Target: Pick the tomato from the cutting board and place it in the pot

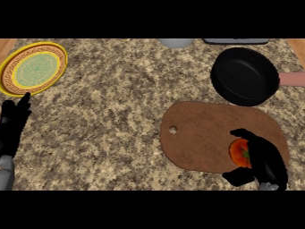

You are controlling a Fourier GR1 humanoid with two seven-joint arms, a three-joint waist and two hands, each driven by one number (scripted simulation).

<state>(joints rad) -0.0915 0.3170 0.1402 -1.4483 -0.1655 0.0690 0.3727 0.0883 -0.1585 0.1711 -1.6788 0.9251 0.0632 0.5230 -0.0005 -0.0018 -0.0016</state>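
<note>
my right hand point(264, 159) is down on the lower right part of the cutting board point(201, 138), fingers and thumb curled round the tomato point(239, 152), so i read it as grasping the fruit, though the lift looks not yet made. to do this step well i want the curl closed evenly on both sides of the tomato before i raise it, then lift straight up clear of the board and carry it up and a little left toward the pot point(245, 76), the black round vessel with the pink handle point(300, 79) sitting just beyond the board's far edge, and let go only once i am over its middle. my hand covers most of the tomato; only a red-orange sliver shows at its left, so i cannot tell how well it is seated. the pot's depth is hard to judge from straight above. my left hand point(8, 129) rests open at the left edge of the tabletop point(115, 89), fingertips just below a yellow-rimmed plate point(32, 68). two things at the top edge are cut off.
</note>
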